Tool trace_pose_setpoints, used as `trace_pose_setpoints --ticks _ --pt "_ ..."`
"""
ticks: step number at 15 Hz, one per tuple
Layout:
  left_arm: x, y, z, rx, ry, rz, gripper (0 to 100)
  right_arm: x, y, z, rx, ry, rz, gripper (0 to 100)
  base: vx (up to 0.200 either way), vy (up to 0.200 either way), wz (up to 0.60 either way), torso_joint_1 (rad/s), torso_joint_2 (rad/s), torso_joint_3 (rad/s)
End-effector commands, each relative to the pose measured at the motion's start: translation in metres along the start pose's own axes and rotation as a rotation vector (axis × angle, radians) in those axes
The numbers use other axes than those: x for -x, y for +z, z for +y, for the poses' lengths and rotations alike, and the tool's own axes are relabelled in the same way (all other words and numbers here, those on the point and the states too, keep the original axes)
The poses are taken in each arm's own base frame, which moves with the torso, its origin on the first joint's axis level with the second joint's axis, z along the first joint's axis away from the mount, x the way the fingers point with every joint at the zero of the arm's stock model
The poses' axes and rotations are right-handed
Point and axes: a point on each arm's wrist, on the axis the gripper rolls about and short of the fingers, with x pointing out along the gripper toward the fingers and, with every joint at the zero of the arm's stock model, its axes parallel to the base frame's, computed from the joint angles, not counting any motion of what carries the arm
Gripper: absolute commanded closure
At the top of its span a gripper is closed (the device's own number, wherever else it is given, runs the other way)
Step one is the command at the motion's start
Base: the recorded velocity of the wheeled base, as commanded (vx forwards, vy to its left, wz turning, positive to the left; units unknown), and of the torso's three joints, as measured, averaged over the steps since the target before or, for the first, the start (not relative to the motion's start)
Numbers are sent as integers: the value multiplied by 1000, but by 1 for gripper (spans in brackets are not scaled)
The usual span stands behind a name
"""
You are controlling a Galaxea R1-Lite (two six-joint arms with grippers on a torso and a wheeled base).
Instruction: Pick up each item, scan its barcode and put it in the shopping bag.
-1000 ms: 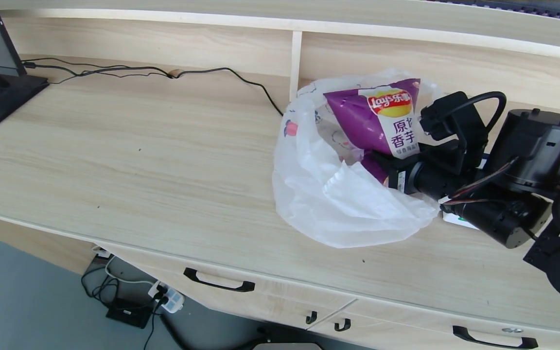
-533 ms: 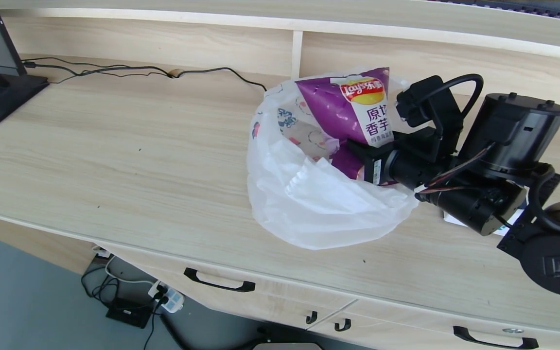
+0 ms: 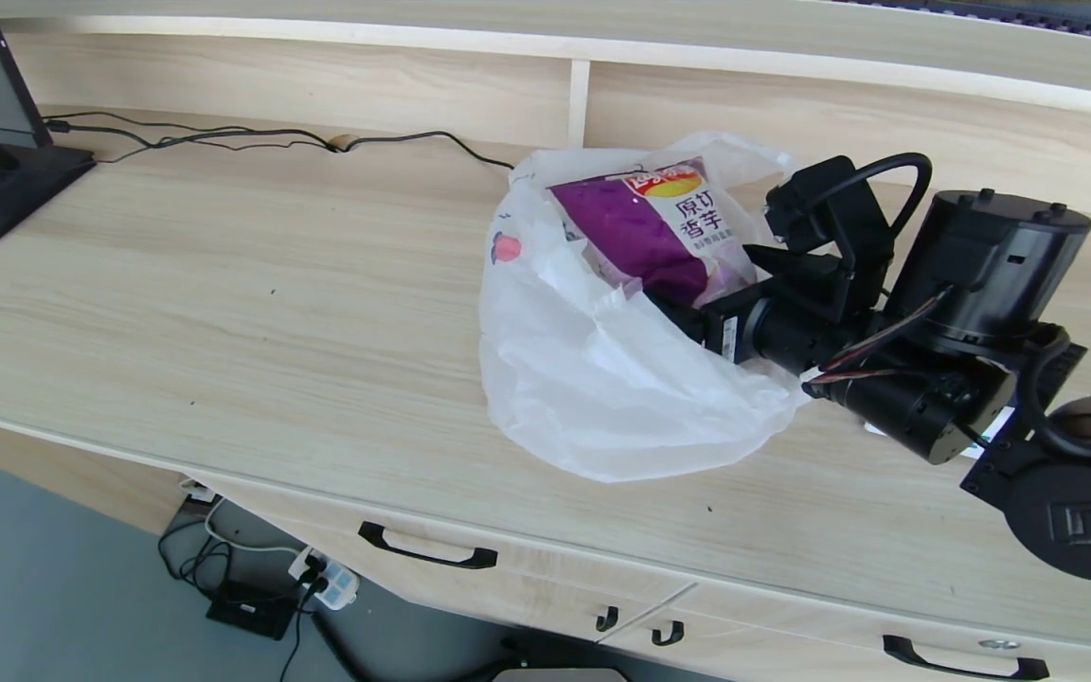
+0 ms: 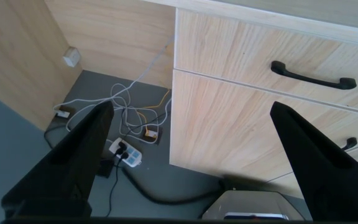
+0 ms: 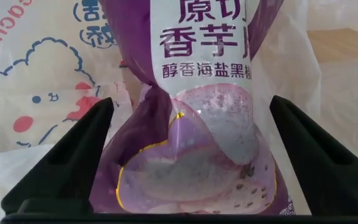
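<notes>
**Crisp packet (image 3: 645,232) at the mouth of the shopping bag (image 3: 602,398): placing step inspected**

Right gripper (image 5: 189,106): the fingers stand wide apart, one on each side of the packet's lower end. I cannot tell whether either finger touches the foil. There is no visible pinch, so I judge the packet to be unclamped.

The packet lies tilted with its printed face up. Its top points far and left, and its lower end is toward the gripper. It rests inside the open mouth of the bag.

The bag is thin white film, slumped on the counter (image 3: 271,313) right of centre. Its near lip is draped close against the gripper's front.

Left gripper (image 4: 191,112): the fingers are apart with nothing between them. It hangs in front of the drawers (image 4: 247,118), below the counter edge.

Assessment: the step in hand is leaving the packet in the bag and getting the arm clear.

Recommendations:
- Hold the fingers fully spread and back out to the right along the packet's length, low and slowly.
- Do not rise first. The film beside the gripper looks likely to catch.
- The bag is light and unanchored, so a snag would drag it, or tip the packet out.
- The packet is puffy and slick and will slide readily. Check that it sits wholly inside the rim before moving away.
</notes>
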Motion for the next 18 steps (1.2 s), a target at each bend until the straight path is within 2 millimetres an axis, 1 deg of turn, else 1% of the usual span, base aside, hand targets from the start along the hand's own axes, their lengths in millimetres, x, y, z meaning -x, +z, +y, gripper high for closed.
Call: trace_pose_setpoints --ticks 1,3,4,5,7,9,10,11,12,14,15,17,18 --pt "0 0 0 0 1 1 0 -1 1 0 0 -2 -4 0 0 0 0 0 0 0" --pt "0 0 0 0 1 1 0 -2 12 -3 -23 -12 -43 0 0 0 0 0 0 0" --pt "0 0 0 0 1 1 0 2 23 -7 -37 -24 -82 0 0 0 0 0 0 0" --pt "0 0 0 0 1 1 0 10 34 -11 -45 -34 -116 0 0 0 0 0 0 0" --pt "0 0 0 0 1 1 0 35 51 -20 -43 -48 -168 0 0 0 0 0 0 0" --pt "0 0 0 -1 1 2 0 66 58 -21 -45 -31 -206 0 0 0 0 0 0 0" --pt "0 0 0 -1 1 2 0 79 65 -21 -50 -17 -235 0 0 0 0 0 0 0" --pt "0 0 0 -1 1 2 0 92 72 -14 -68 33 -269 0 0 0 0 0 0 0" --pt "0 0 0 -1 1 2 0 103 76 -14 -74 48 -285 0 0 0 0 0 0 0" --pt "0 0 0 -1 1 2 0 117 72 -18 -60 38 -279 0 0 0 0 0 0 0" --pt "0 0 0 -3 0 2 0 118 66 -17 -44 47 -262 0 0 0 0 0 0 0" --pt "0 0 0 -3 0 2 0 117 65 -16 -40 49 -260 0 0 0 0 0 0 0" --pt "0 0 0 -3 0 2 0 117 64 -16 -39 50 -257 0 0 0 -600 2 7 2"
